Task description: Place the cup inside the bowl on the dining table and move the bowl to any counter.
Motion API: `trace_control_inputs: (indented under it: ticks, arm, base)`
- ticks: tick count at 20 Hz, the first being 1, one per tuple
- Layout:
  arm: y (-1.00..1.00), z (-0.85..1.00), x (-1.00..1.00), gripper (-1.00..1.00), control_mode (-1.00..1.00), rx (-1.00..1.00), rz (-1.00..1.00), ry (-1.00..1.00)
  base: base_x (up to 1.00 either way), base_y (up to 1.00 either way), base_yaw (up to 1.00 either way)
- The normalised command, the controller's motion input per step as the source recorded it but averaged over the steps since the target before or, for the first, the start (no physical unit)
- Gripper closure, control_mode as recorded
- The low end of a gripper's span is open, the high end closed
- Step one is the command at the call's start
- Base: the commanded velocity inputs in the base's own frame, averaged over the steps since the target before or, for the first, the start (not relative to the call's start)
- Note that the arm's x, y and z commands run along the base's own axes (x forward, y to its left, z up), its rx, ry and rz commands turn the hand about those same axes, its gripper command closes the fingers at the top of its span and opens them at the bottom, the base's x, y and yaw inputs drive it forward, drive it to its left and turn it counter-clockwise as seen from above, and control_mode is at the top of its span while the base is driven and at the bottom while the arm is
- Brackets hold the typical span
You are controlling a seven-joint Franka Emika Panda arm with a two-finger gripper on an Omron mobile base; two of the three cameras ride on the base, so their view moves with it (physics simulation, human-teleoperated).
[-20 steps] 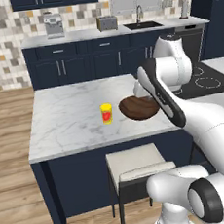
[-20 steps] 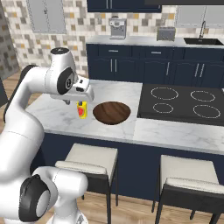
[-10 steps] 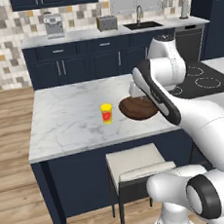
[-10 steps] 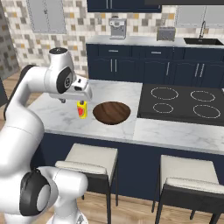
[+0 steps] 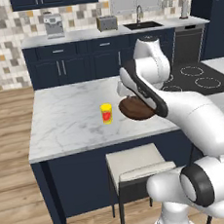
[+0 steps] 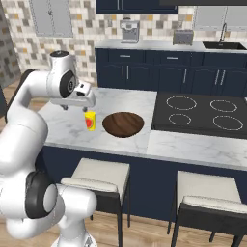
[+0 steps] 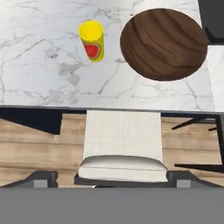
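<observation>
1. The two-finger gripper (image 6: 79, 102) hangs wide open and empty above the marble dining table (image 5: 66, 123).
2. The small yellow cylindrical cup (image 7: 92, 41) stands upright just beside the wide dark wooden bowl (image 7: 163, 43).
3. An off-centre descent could topple the cup.

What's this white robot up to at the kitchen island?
The white arm's gripper hangs open above the dining table, holding nothing. The yellow cup stands upright on the marble, beside the wooden bowl but apart from it. The bowl holds nothing so far, so the cup has yet to go in, and the bowl has not gone to the counter.
</observation>
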Motion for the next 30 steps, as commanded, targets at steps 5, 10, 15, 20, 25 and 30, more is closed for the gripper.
trace_control_inputs:
  ticks: [5, 10, 15, 20, 25, 30]
  arm:
    - [0.36, 0.0, 0.29, -1.0, -1.0, 0.0, 0.0, 0.06]
    - [0.3, 0.0, 0.25, -1.0, -1.0, 0.0, 0.0, 0.05]
    - [0.25, 0.0, 0.24, -1.0, -1.0, 0.0, 0.0, 0.04]
    - [0.21, 0.0, 0.19, -1.0, -1.0, 0.0, 0.0, 0.03]
    - [0.11, 0.0, 0.18, -1.0, -1.0, 0.0, 0.0, 0.02]
    - [0.03, -0.01, 0.28, -1.0, -1.0, 0.0, 0.0, 0.0]
  base:
    - [0.0, 0.0, 0.0]
    - [0.0, 0.0, 0.0]
    - [0.0, 0.0, 0.0]
    - [0.0, 0.0, 0.0]
    - [0.0, 0.0, 0.0]
    - [0.0, 0.0, 0.0]
